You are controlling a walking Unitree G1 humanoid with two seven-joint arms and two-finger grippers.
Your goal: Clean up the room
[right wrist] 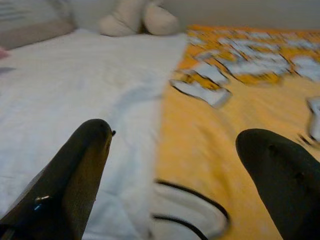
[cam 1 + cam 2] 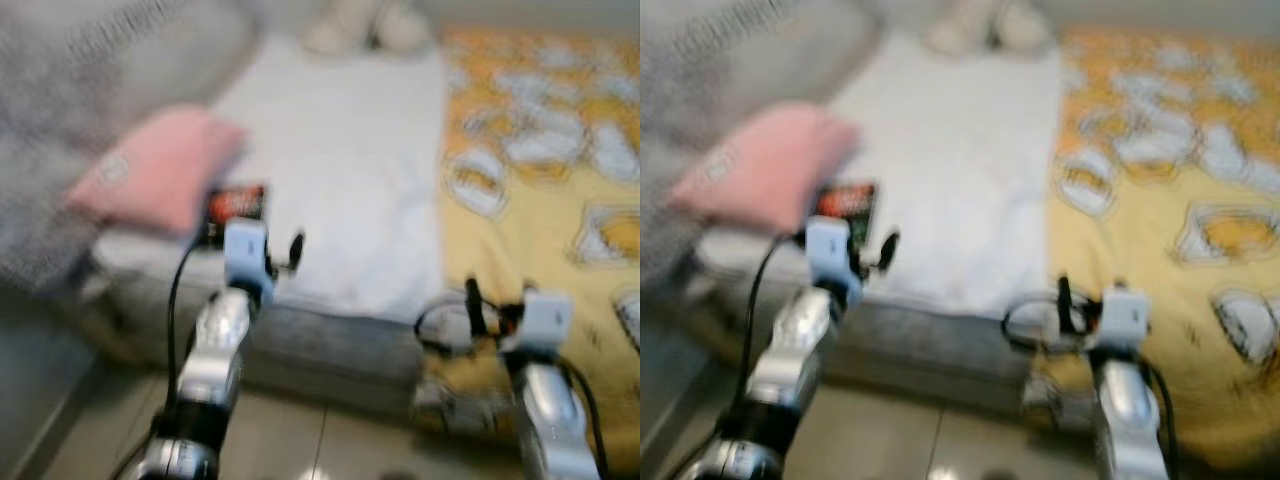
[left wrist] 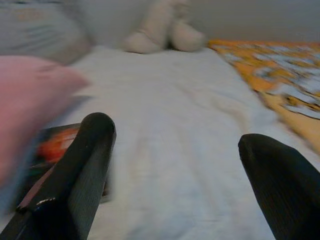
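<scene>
A bed lies before me, with a white sheet (image 2: 340,170) on its left half and a yellow patterned blanket (image 2: 540,200) on its right. A pink pillow (image 2: 150,170) rests at the sheet's left edge. Beside it lies a black and red book (image 2: 235,205), close to one of my left fingers (image 3: 85,160). My left gripper (image 3: 177,145) is open above the sheet, holding nothing. Over the line where sheet and blanket meet, my right gripper (image 1: 175,145) is open too and holds nothing. A pale plush toy (image 3: 162,30) sits at the far end of the bed. The eye views are blurred.
A large grey pillow is propped at the left, behind the pink pillow. The bed's grey side (image 2: 320,350) faces me, with tiled floor (image 2: 290,440) below it. A pale wall runs behind the plush toy.
</scene>
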